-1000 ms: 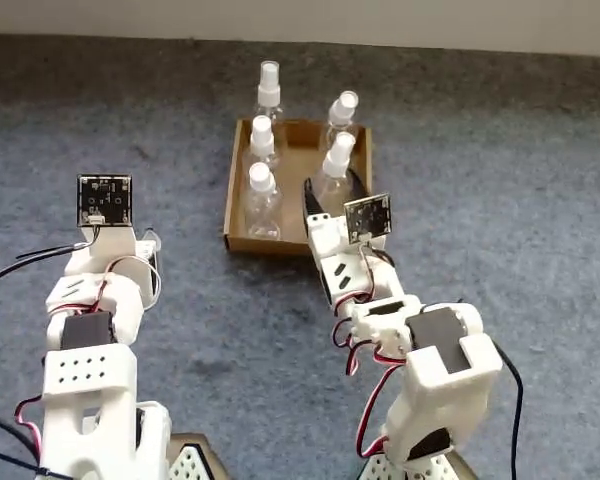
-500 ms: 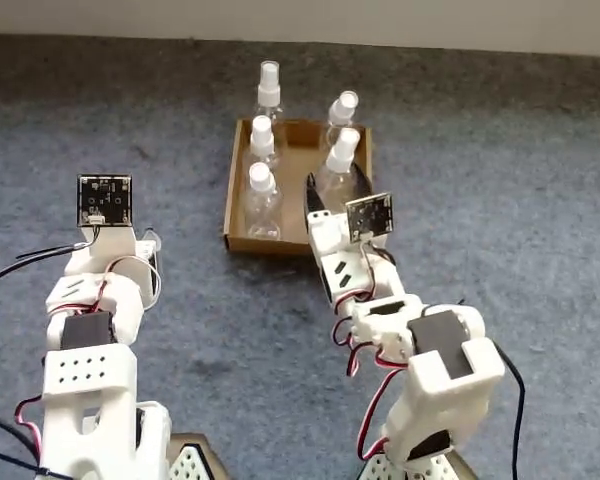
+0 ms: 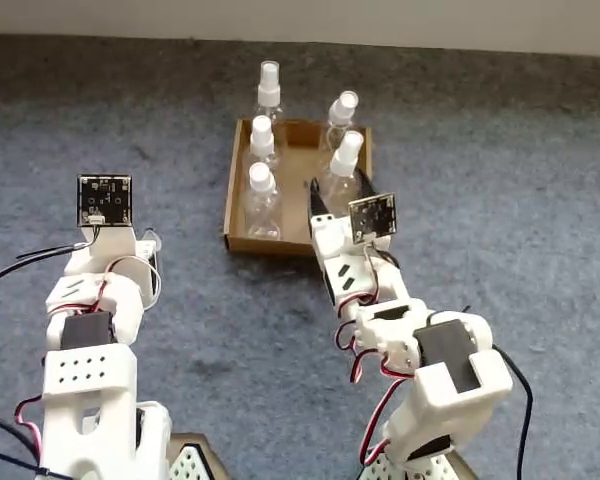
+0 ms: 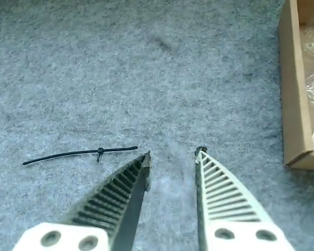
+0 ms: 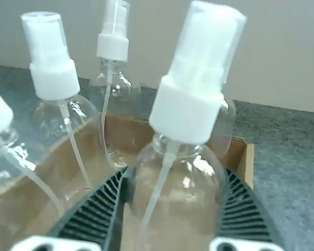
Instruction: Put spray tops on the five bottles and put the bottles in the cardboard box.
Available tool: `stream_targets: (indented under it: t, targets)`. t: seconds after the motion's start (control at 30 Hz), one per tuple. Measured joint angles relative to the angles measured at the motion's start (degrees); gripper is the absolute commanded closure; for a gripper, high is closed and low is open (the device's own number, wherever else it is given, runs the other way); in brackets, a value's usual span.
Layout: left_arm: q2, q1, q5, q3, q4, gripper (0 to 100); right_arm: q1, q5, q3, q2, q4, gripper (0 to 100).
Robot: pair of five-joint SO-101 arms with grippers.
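We see the right gripper [image 3: 340,190] part open around a capped bottle [image 5: 174,193] standing in the box's [image 3: 236,190] right side; the left gripper [image 4: 172,154] hangs open beside the box.

Soft, even light covers the carpet [image 3: 540,200], with small glints on the bottle [image 5: 174,191].

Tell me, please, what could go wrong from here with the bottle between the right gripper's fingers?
1. The bottle between the right gripper's fingers stands close to the right wall of the cardboard box; if a finger catches it, it might tip.
2. Four other standing bottles share the box; a sideways swing could topple them.
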Motion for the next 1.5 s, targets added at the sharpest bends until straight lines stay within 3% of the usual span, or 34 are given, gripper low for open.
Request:
stream_targets:
  t: [0.13,0.63,0.87,1.17,1.4,1.5]
  targets:
    - [0.0,0.0,0.0,0.0,0.0,86,0.0,0.0,0.0,0.0,0.18,72.5]
    - [0.0,0.0,0.0,0.0,0.0,86,0.0,0.0,0.0,-0.09,0.18,72.4]
    - [0.0,0.0,0.0,0.0,0.0,86,0.0,0.0,0.0,-7.91,1.85,72.4]
    - [0.0,0.0,0.0,0.0,0.0,86,0.0,0.0,-1.05,-24.88,20.48,72.4]
    - [0.0,0.0,0.0,0.0,0.0,86,0.0,0.0,-8.35,-45.36,48.53,73.2]
    - [0.0,0.0,0.0,0.0,0.0,86,0.0,0.0,-9.32,-53.8,59.87,81.4]
